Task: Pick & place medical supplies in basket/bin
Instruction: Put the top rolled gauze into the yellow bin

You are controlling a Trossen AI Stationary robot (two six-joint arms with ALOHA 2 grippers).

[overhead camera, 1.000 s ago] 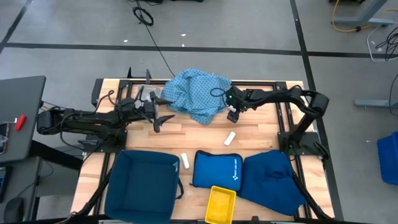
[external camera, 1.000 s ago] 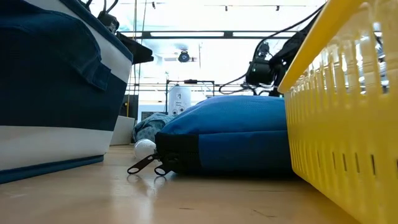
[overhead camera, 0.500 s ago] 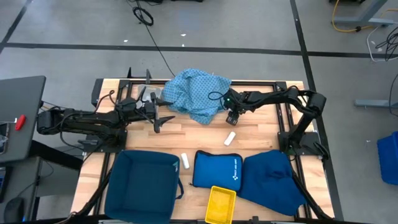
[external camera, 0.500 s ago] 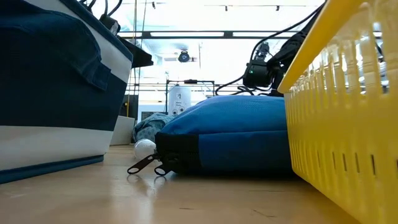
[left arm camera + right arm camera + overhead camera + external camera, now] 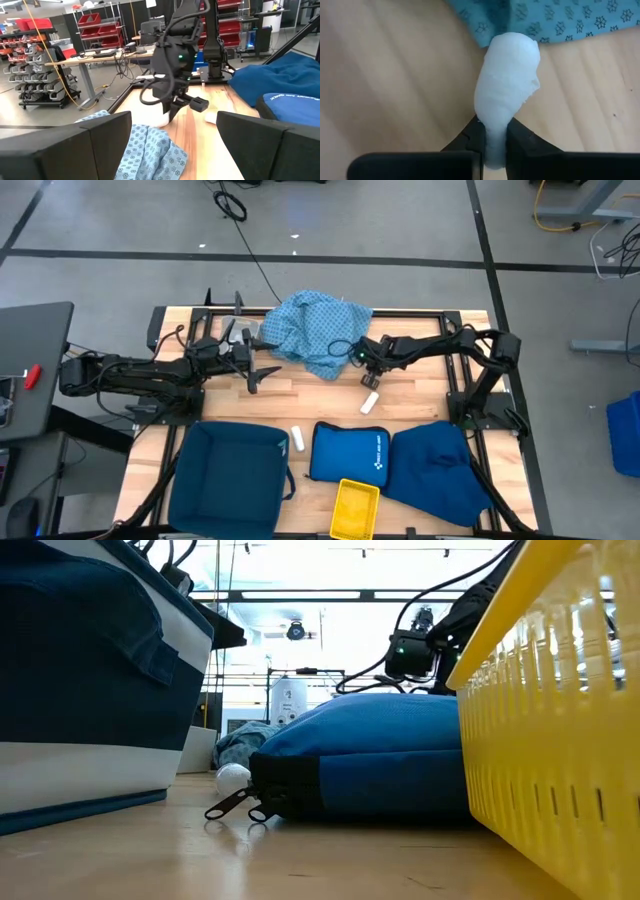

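Right wrist view shows the right gripper [image 5: 494, 145] with its jaws pinched tight on the narrow end of a small white gauze roll [image 5: 507, 95], the roll's thicker end reaching to the edge of the large light-blue cloth with a fine dotted pattern [image 5: 560, 20], over the pale wooden tabletop [image 5: 385, 90]. From the high view this gripper sits just beside the cloth's lower right edge [image 5: 315, 330], near the tabletop's middle, and a second small white roll [image 5: 370, 402] lies on the wood a little nearer the front. A third white roll [image 5: 297, 438] rests between the dark navy fabric bin [image 5: 228, 475] and the bright blue flat zip pouch with a white logo [image 5: 350, 452]. A small yellow slotted plastic basket [image 5: 355, 508] stands at the front edge, touching the pouch. The left gripper [image 5: 262, 368] hangs on the cloth's other side with its jaws spread wide and nothing between them.
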